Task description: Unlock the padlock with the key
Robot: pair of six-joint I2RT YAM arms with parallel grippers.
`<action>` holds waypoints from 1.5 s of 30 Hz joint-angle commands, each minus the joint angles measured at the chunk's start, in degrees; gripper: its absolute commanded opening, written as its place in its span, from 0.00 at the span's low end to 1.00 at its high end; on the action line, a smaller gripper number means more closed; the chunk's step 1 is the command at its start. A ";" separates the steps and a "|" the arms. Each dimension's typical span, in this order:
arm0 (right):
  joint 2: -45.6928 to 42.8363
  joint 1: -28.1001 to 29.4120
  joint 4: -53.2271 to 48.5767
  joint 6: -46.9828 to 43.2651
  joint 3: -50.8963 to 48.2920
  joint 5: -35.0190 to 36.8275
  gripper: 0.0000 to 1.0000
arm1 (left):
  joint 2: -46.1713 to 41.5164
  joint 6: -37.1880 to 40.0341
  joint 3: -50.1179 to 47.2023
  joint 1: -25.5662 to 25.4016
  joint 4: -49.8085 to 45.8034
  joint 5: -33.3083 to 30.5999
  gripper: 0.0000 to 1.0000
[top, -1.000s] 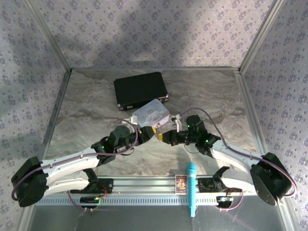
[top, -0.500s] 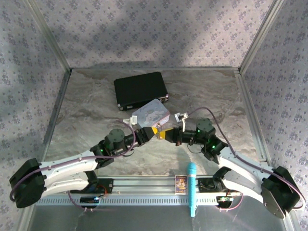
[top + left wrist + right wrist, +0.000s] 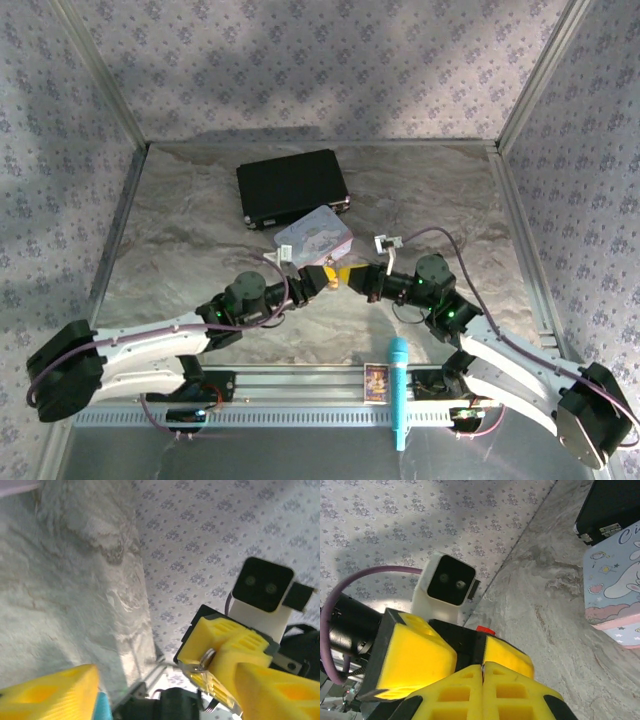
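Marbled grey tabletop [image 3: 180, 250] spreads between walls papered in a small floral print, with a slotted metal rail [image 3: 290, 412] along the near edge. At the far middle lies a black case [image 3: 291, 187]. Just beside its near right corner sits a pastel tin [image 3: 314, 236] with a cartoon figure on the lid. A blue microphone [image 3: 398, 392] lies across the near rail, and a small picture card [image 3: 376, 382] lies just left of it.

Both arms extend inward and meet tip to tip just on the near side of the tin. The left gripper [image 3: 327, 278] points in from the left. Its wrist view shows its yellow fingers [image 3: 50, 692] spread wide apart, holding nothing. The right gripper [image 3: 353, 279] faces it from the right, with its yellow fingers [image 3: 455, 695] pressed flat together so that only a thin seam shows between them. In the left wrist view, the small silvery loop of the padlock [image 3: 205, 659] sticks out of those closed tips, pinched there and held above the table, close to the left gripper's right-hand finger. Whether the padlock sits among the yellow fingertips cannot be told from the top view
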 commanded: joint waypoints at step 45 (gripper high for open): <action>-2.28 4.70 -1.05 -2.27 -7.61 8.12 0.00 | 26.34 -30.87 -3.61 -4.66 33.95 -9.48 0.47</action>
